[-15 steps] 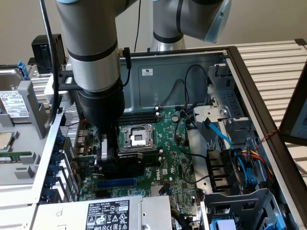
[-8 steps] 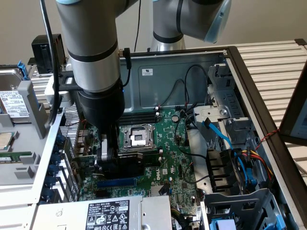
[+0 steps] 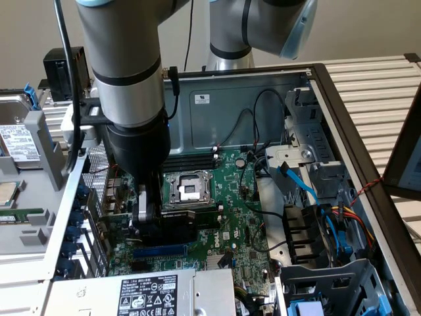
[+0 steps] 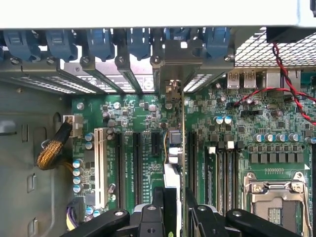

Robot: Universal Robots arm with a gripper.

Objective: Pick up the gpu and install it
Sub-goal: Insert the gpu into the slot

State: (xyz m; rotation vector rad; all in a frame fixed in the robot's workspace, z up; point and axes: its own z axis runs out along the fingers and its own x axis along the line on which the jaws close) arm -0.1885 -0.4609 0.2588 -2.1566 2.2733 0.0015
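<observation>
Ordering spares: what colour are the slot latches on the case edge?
Blue. The latches show best in the wrist view.

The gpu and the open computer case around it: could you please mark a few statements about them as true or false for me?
1. The jaws grip the gpu. True.
2. The gpu lies flat on the motherboard. False: it stands on edge over the motherboard.
3. The CPU socket carries a cooler. False: it is bare.
4. A blue cable runs inside the case, at the exterior view's right. True.
</observation>
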